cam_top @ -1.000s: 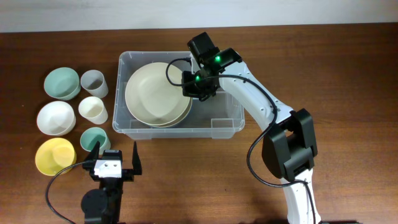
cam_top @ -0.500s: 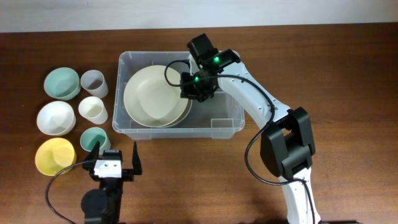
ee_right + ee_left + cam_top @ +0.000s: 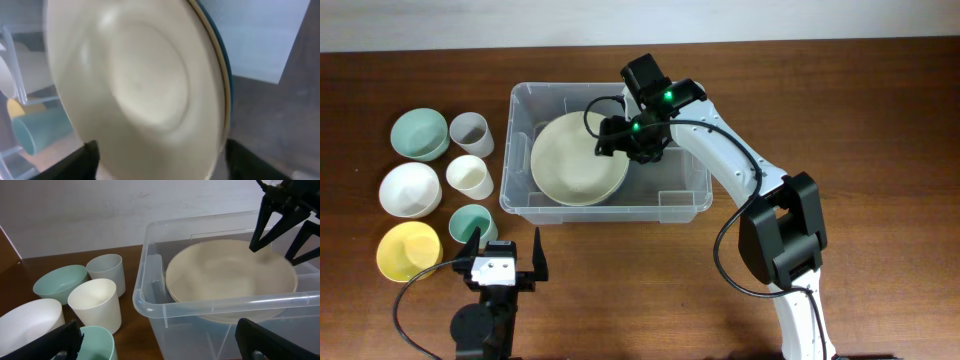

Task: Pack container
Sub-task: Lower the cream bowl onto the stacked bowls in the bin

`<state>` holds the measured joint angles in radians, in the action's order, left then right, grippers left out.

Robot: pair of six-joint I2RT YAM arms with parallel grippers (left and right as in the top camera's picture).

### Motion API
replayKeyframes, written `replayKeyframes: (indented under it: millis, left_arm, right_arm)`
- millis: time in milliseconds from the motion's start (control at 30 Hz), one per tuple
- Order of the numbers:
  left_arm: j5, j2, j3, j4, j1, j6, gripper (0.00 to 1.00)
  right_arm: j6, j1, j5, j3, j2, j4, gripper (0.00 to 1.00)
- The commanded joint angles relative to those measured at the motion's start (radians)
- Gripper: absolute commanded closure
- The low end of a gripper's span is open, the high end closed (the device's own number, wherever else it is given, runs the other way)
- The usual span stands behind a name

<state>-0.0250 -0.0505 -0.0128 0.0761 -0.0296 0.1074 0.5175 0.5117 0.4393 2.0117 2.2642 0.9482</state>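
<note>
So I hold my right gripper [image 3: 610,138] wide open just over the cream plates [image 3: 575,165] lying in the left part of the container [image 3: 686,206] at mid-table, I think to save its right part for the bowls [image 3: 410,188] and cups [image 3: 469,176], while my left gripper [image 3: 506,252] waits open near me.

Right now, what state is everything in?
Container: open, holding plates.
Plates: stacked inside, ungripped.
Right gripper: open above plates.
Left gripper: open, empty.
Green bowl: upright, empty.
White bowl: upright, empty.
Yellow bowl: upright, empty.
Grey cup: upright, empty.
Cream cup: upright, empty.
Teal cup: upright, empty.
</note>
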Motion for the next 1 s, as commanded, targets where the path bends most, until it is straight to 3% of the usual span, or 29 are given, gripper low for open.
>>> replayKeyframes:
  millis: [0, 600, 867, 933, 967]
  left_arm:
    - [0.006, -0.001, 0.004, 0.005, -0.006, -0.01, 0.0]
    - [0.006, -0.001, 0.004, 0.005, -0.006, -0.01, 0.0]
    - [0.006, -0.001, 0.004, 0.005, -0.006, -0.01, 0.0]
    - [0.006, -0.001, 0.004, 0.005, -0.006, -0.01, 0.0]
    - [0.006, -0.001, 0.004, 0.005, -0.006, -0.009, 0.0]
  right_arm:
    - [-0.003, 0.005, 0.013, 0.0, 0.016, -0.003, 0.18]
    - [-0.058, -0.002, -0.036, 0.0, 0.016, -0.081, 0.14]
    - [-0.074, -0.003, -0.143, 0.013, 0.014, -0.18, 0.2]
    - [-0.1, -0.002, -0.145, 0.019, 0.014, -0.2, 0.38]
    - [-0.102, -0.002, -0.145, 0.019, 0.014, -0.209, 0.52]
